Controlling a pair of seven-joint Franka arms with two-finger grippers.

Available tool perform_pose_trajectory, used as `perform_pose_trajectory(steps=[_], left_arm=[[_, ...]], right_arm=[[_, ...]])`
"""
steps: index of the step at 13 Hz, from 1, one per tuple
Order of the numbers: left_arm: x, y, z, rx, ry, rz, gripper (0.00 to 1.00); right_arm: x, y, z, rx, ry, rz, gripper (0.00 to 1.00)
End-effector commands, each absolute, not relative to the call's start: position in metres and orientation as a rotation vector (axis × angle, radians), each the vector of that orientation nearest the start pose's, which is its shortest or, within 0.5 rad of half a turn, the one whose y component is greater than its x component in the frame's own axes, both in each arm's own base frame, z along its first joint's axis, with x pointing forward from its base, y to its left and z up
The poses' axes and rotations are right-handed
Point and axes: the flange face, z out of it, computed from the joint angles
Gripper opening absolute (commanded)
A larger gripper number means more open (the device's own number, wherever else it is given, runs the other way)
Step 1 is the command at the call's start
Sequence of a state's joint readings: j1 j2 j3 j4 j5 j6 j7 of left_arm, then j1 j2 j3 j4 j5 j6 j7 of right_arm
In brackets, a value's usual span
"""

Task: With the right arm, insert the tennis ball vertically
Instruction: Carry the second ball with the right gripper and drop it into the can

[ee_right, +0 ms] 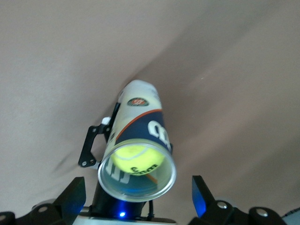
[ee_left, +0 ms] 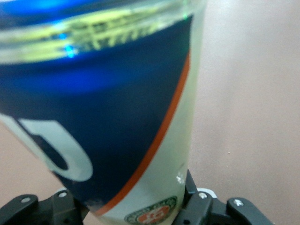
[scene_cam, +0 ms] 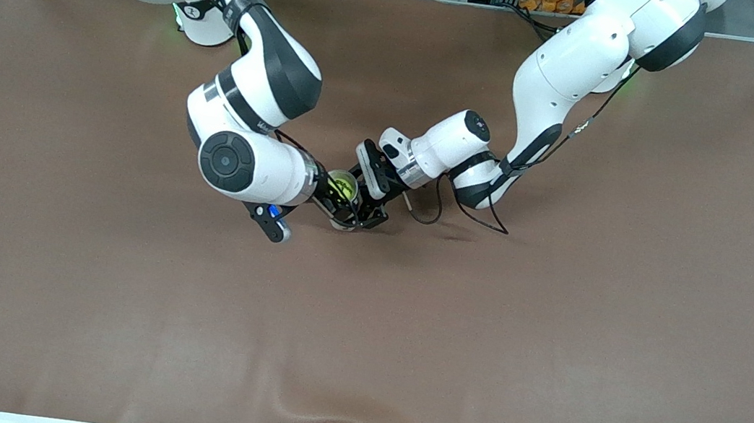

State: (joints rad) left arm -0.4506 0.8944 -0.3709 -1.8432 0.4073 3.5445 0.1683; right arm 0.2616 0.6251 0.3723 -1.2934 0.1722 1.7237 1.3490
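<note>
Ball dropped in, right gripper spread wide above the can
The tennis ball [ee_right: 136, 158] lay inside the upright clear can [ee_right: 138, 150], which the left gripper [ee_left: 136, 206] clamped near its base; the right gripper [ee_right: 138, 197] hung empty over the rim, so the next move was probably a straight lift clear without knocking the can

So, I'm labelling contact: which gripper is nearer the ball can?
Left. The left gripper clamps the can low on its side; the right gripper hangs open above its mouth.

tennis ball [ee_right: 137, 161] inside upright can [ee_right: 138, 140]; right pincer [ee_right: 138, 197] spread wide.
</note>
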Motion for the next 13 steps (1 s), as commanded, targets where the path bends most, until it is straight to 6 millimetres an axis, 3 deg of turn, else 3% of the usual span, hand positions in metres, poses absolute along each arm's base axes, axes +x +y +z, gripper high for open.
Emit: perform_pose_trajectory(steps=[1, 2, 3, 5, 7, 8, 11, 13], left_arm=[[0.446, -0.495, 0.180, -2.739, 1.863, -1.422, 0.88], [0.448, -0.493, 0.180, -2.740, 1.857, -1.424, 1.00], [0.448, -0.493, 0.181, -2.741, 1.858, -1.423, 1.00], [0.448, -0.491, 0.181, -2.741, 1.858, -1.418, 1.00], [0.448, -0.491, 0.181, -2.751, 1.850, -1.416, 1.00], [0.448, -0.490, 0.180, -2.756, 1.847, -1.411, 1.00], [0.442, -0.487, 0.181, -2.755, 1.860, -1.391, 1.00], [0.443, -0.476, 0.180, -2.766, 1.845, -1.370, 1.00]], right_arm=[[0.615, 0.342, 0.429, -2.733, 1.207, 0.585, 1.00], [0.627, 0.323, 0.445, -2.729, 1.156, 0.556, 1.00], [0.642, 0.297, 0.460, -2.720, 1.090, 0.522, 1.00], [0.659, 0.258, 0.468, -2.717, 1.022, 0.481, 1.00], [0.665, 0.217, 0.498, -2.746, 0.887, 0.387, 1.00], [0.671, 0.194, 0.498, -2.787, 0.801, 0.357, 1.00], [0.670, 0.155, 0.516, -2.940, 0.586, 0.278, 1.00], [0.665, 0.127, 0.551, -2.951, 0.563, 0.244, 1.00]])
